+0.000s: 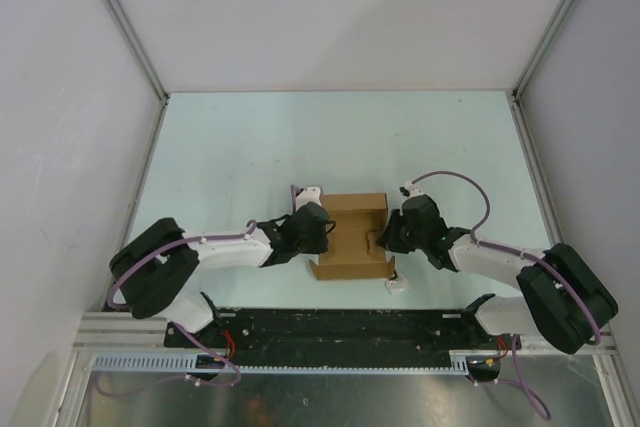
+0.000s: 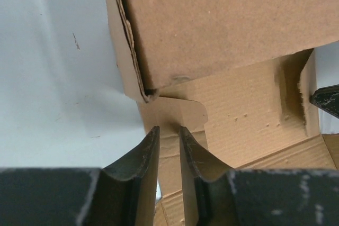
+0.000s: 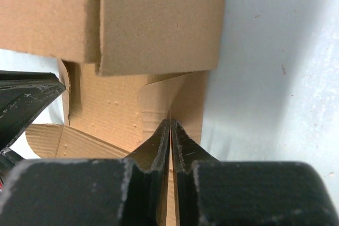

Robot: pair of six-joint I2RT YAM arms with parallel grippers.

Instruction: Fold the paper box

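The paper box [image 1: 352, 215] is brown cardboard, partly folded, in the middle of the table between my two arms. My left gripper [image 1: 321, 234] is at its left side wall. In the left wrist view the left gripper [image 2: 168, 130] has its jaws a little apart, closed round a thick folded cardboard wall [image 2: 172, 115] that fills the gap. My right gripper [image 1: 381, 238] is at the right side wall. In the right wrist view the right gripper [image 3: 170, 124] is pinched on a thin upright wall [image 3: 185, 99] seen edge-on. A large flap [image 3: 153, 19] stands beyond it.
A tiny white-grey square object [image 1: 397, 285] lies just off the box's near right corner. The pale table [image 1: 230, 147] is walled in by white panels left, right and behind. A black rail [image 1: 340, 327] runs along the near edge.
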